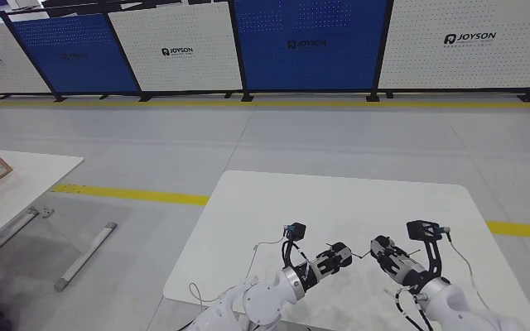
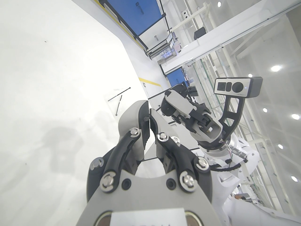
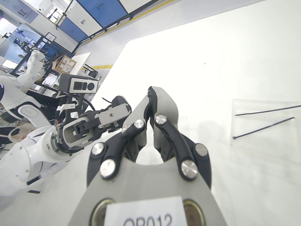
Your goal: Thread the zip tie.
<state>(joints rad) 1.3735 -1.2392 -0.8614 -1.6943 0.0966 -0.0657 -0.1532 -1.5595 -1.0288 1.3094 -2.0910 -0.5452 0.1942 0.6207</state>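
Jaws of both arms pinch zip tie (image 1: 362, 252) near table (image 1: 331, 207) edge.

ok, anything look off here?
Nothing stands out. The left hand and right hand are each shut on the zip tie, held between them over the table. Two spare ties lie flat on a clear sheet.

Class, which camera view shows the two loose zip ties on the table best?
The right wrist view: the loose zip ties lie close, large and apart. The left wrist view shows them small and farther off.
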